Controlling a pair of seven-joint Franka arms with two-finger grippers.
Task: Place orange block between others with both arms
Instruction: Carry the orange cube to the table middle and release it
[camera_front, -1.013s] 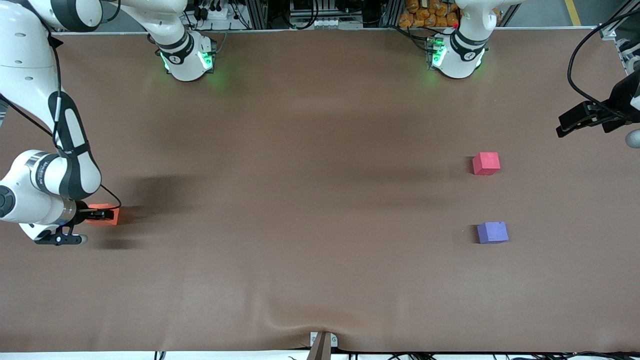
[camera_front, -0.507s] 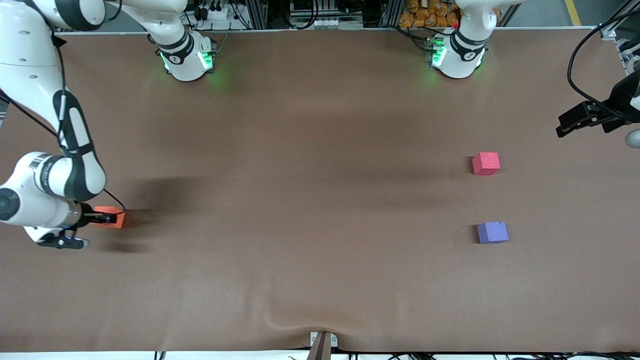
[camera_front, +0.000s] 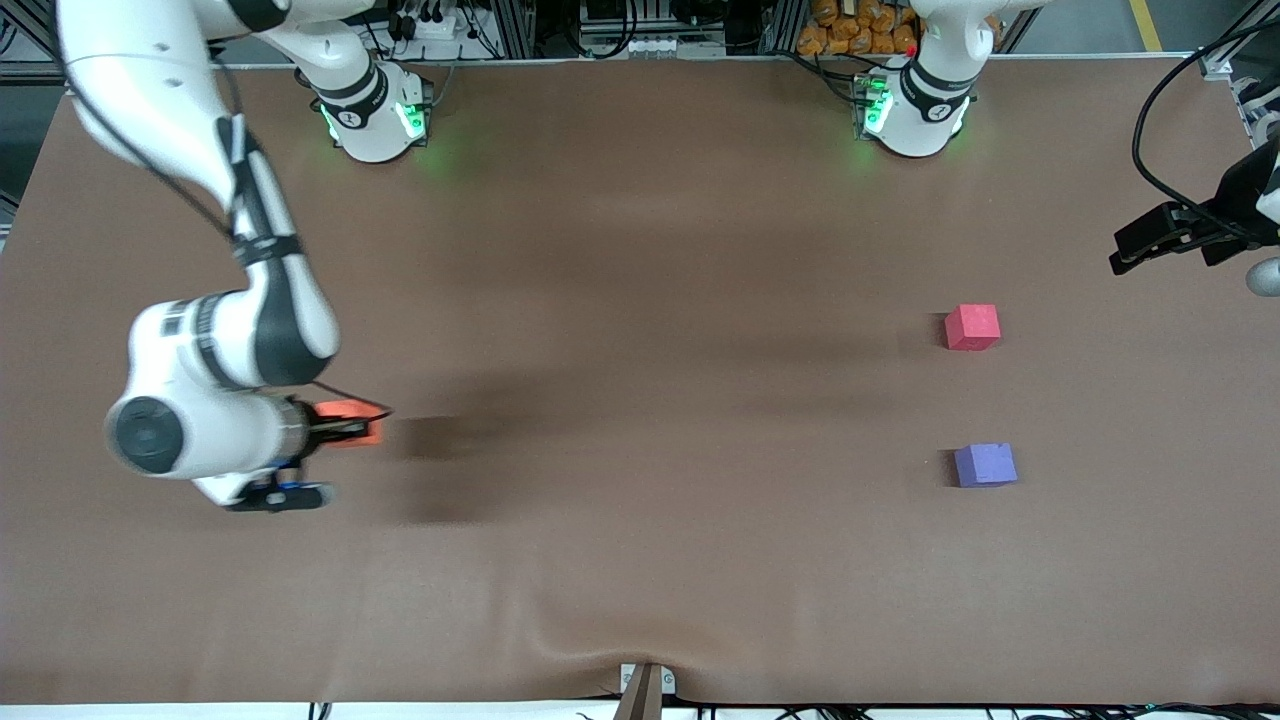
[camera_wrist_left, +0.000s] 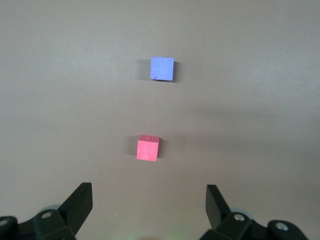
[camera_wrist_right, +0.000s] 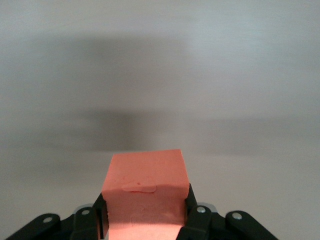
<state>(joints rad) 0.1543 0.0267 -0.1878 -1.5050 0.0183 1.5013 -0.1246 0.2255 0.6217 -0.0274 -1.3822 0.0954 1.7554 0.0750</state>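
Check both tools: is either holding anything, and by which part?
The right tool is shut on the orange block, its fingers pressing two opposite side faces. The left tool is open and holds nothing.

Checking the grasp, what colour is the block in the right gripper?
Bright orange block, best seen in the right wrist view.
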